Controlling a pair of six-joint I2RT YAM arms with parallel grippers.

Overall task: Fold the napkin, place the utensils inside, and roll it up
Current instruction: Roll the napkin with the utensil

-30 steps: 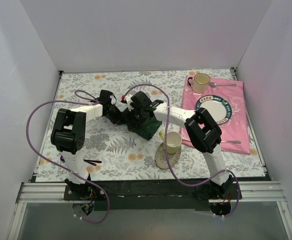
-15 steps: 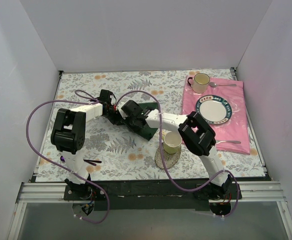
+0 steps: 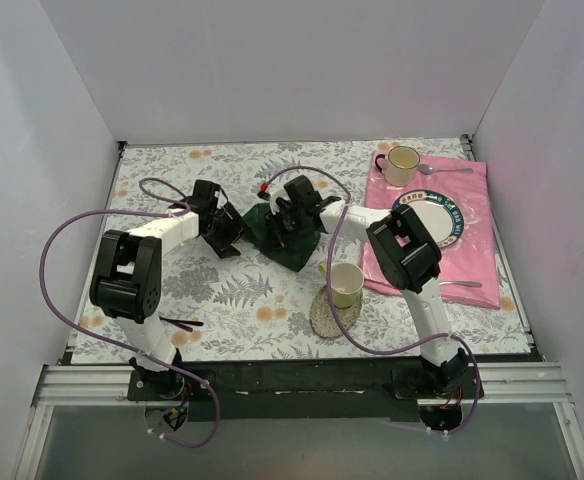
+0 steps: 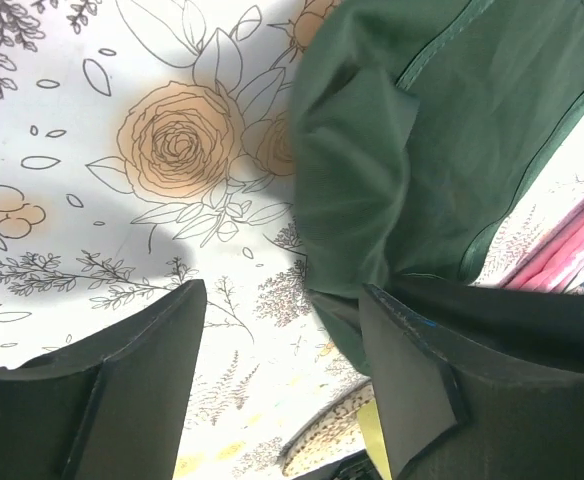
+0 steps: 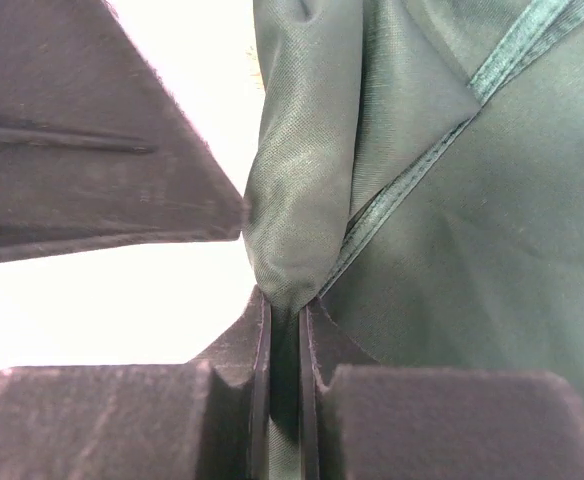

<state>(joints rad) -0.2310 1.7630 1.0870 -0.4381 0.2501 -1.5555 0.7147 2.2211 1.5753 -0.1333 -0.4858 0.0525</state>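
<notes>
Napkin fold pinched tight between fingers of right gripper, left gripper fingers spread apart, cloth edge just beside one fingertip.

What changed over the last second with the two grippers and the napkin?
The left gripper opened, let go of the napkin and eased back leftward. The right gripper shifted toward the far edge and closed on a fold of the napkin. The cup, coaster, plate and pink cloth stayed put.

Pink cloth, plate, mug, cup on woven coaster
</notes>
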